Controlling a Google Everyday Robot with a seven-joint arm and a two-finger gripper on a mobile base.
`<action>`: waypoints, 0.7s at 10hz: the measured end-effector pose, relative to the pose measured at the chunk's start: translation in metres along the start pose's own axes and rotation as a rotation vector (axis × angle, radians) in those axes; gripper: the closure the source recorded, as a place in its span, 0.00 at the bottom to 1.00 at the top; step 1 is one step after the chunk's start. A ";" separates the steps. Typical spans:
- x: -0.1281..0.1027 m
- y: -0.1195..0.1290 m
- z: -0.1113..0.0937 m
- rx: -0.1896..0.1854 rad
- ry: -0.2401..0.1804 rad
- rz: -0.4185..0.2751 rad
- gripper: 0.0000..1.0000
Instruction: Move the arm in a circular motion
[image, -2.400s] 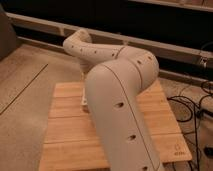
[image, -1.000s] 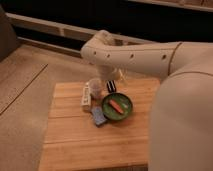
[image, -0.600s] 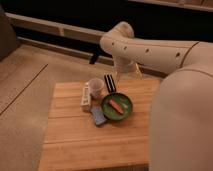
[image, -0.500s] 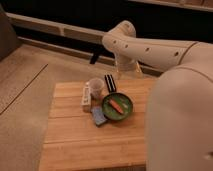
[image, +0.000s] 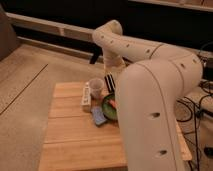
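The arm (image: 150, 75) is a very large cream-white tube with small dark holes. It rises from the lower right, bends at a rounded elbow (image: 111, 35) at the top middle, and drops toward the wooden table (image: 70, 135). The gripper (image: 110, 83) is pale cream and hangs at the table's back edge, just right of a white cup (image: 96, 88) and above a green bowl (image: 109, 109). It holds nothing that I can see. The arm's thick front segment hides the table's right side.
The bowl holds an orange piece (image: 114, 104). A blue packet (image: 98, 116) lies at the bowl's left front, and a white bar-shaped item (image: 86, 97) lies left of the cup. Cables (image: 197, 107) lie on the floor at right. A dark wall runs behind.
The arm swung from over the table's middle to the right, uncovering the cup, bowl and packet. In the last half second the elbow and gripper drifted slightly left.
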 end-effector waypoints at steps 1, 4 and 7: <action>0.000 0.034 0.001 -0.035 0.013 -0.075 0.35; 0.022 0.111 -0.012 -0.112 0.032 -0.248 0.35; 0.067 0.119 -0.022 -0.078 0.045 -0.308 0.35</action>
